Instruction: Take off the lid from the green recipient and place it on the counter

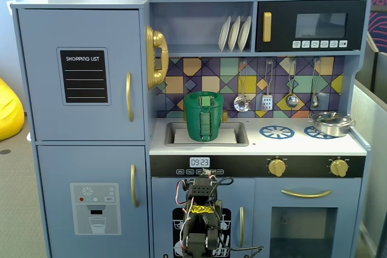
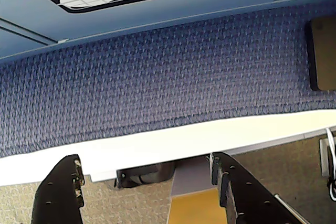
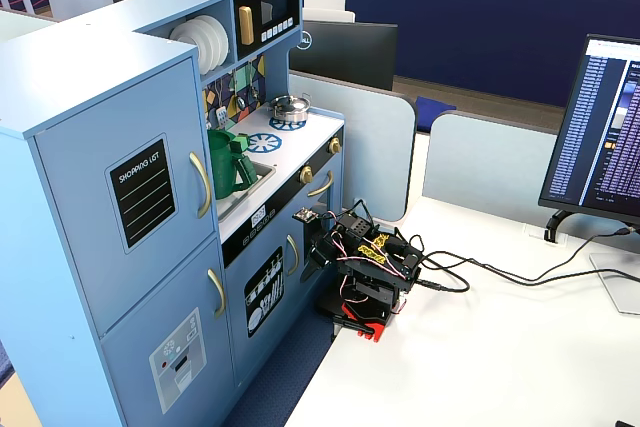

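The green recipient (image 1: 204, 119) stands upright in the toy kitchen's sink (image 1: 237, 136), with its green lid (image 1: 204, 95) on top. It also shows in another fixed view (image 3: 228, 162). My arm (image 1: 202, 216) is folded low in front of the kitchen's lower doors, on the white table (image 3: 480, 347), far below the recipient. In the wrist view my gripper (image 2: 146, 160) is open and empty, its black fingers (image 2: 63, 187) wide apart, over a white edge, blue woven fabric and carpet. The recipient is out of the wrist view.
A steel pot (image 1: 331, 123) sits on the right burner of the counter (image 1: 302, 143). Ladles and a spatula (image 1: 267, 98) hang on the backsplash, plates (image 1: 234, 33) stand on the shelf above. Cables (image 3: 470, 282) and a monitor (image 3: 600, 137) are on the table.
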You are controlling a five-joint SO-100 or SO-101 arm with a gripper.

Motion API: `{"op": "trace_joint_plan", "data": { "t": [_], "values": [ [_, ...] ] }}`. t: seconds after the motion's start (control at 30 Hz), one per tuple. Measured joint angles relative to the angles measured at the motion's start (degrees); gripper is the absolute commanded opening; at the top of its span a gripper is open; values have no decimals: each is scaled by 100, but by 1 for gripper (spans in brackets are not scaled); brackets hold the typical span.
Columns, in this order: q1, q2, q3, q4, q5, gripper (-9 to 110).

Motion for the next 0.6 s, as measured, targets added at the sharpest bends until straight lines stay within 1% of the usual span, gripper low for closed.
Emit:
{"op": "trace_joint_plan", "data": {
  "t": [0.2, 0.6],
  "values": [
    [220, 0, 0, 0, -9, 0],
    [255, -18, -35, -149, -158, 0]
  ]
}}
